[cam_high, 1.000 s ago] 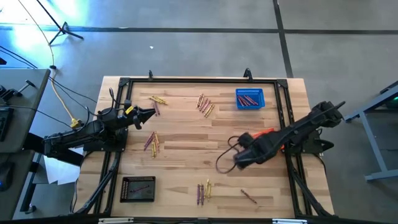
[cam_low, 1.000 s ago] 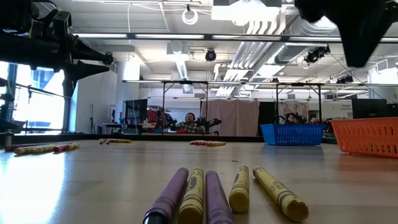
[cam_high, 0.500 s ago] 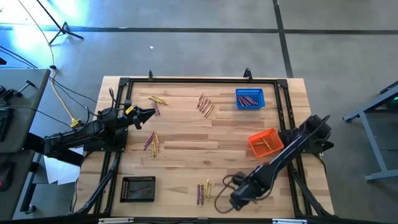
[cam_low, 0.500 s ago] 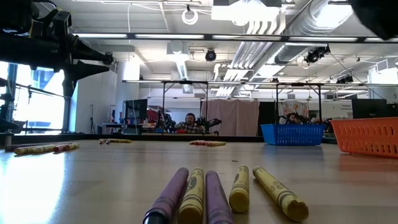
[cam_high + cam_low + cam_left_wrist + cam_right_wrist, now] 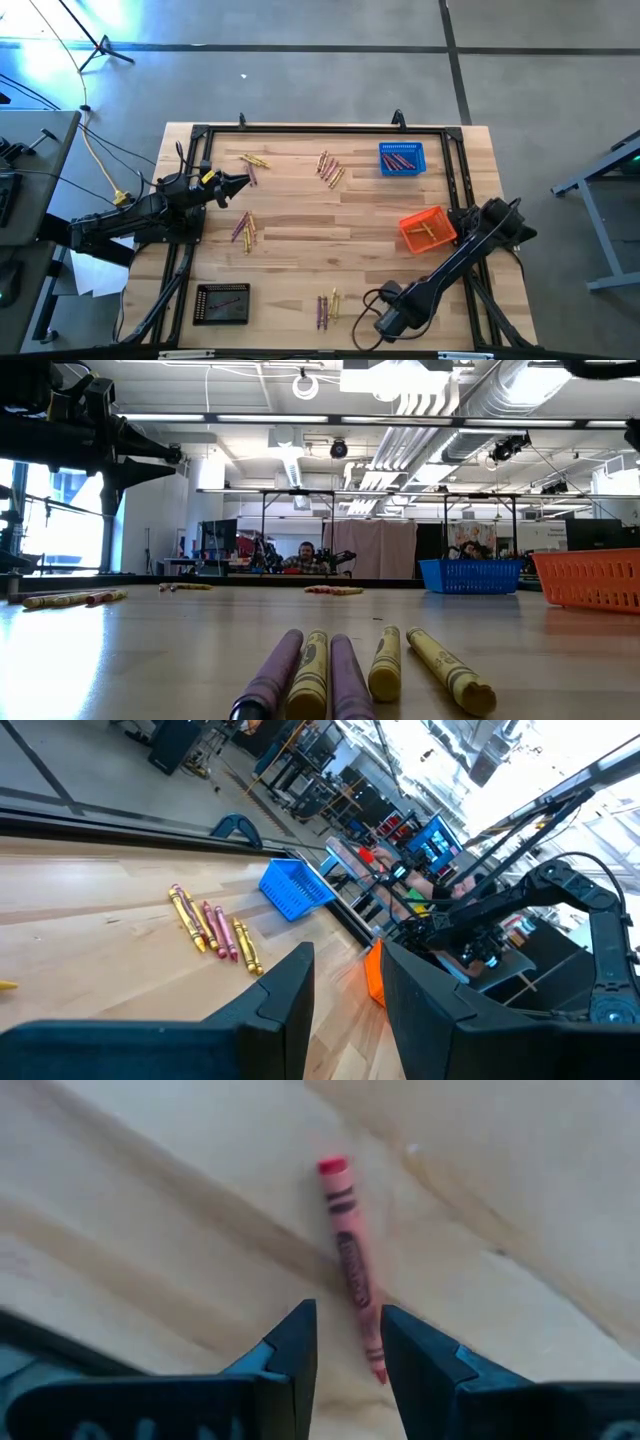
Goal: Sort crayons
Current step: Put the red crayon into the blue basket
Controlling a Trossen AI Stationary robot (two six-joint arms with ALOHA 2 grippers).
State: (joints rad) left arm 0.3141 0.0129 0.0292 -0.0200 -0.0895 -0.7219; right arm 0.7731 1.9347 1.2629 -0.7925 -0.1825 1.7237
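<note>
A red crayon (image 5: 352, 1265) lies flat on the wooden table near its front edge. My right gripper (image 5: 348, 1350) is open above it, fingers pointing down, and the crayon's near end reaches into the gap between the fingertips. In the high view the right gripper (image 5: 385, 322) hides this crayon. Other crayon groups lie at the front (image 5: 328, 307), mid left (image 5: 244, 230), far left (image 5: 253, 161) and far middle (image 5: 330, 168). My left gripper (image 5: 243, 181) waits above the table's left side, open by a narrow gap (image 5: 348, 980) and empty.
A blue basket (image 5: 401, 158) with crayons stands at the far right. An orange basket (image 5: 427, 229) with two yellow crayons stands at mid right. A black basket (image 5: 221, 303) with a purple crayon stands at the front left. A black frame (image 5: 300, 129) runs along the table's edges.
My right gripper has swung from beside the orange basket toward the table's near edge and come down over the lone red crayon at the front right. It has left the low view. The crayons have not moved.
</note>
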